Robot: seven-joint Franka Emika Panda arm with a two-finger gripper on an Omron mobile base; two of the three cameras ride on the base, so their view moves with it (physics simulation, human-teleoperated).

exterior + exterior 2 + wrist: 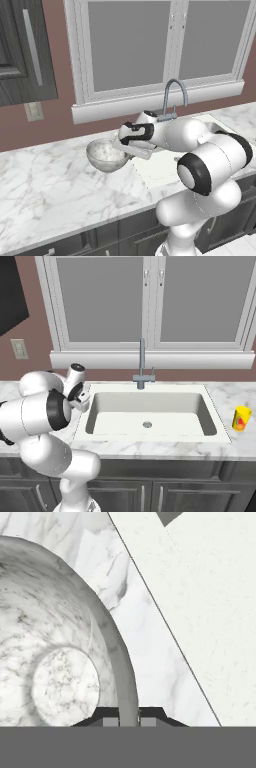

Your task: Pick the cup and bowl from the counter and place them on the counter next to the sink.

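Pinched between the two dark fingertips [111, 721], narrowed onto it, is the thin rim of the bowl [60, 662]; the basin of the bowl spreads away to one side of the fingers, the marble counter [145, 647] and the sink [210, 612] edge to the other. Seen from behind, the gripper [121, 148] holds the bowl just above the counter, close beside the sink's left edge. Setting it down looks like a short drop. Beyond the sink's far side stands the cup [241, 418], well apart. No writing is readable anywhere.
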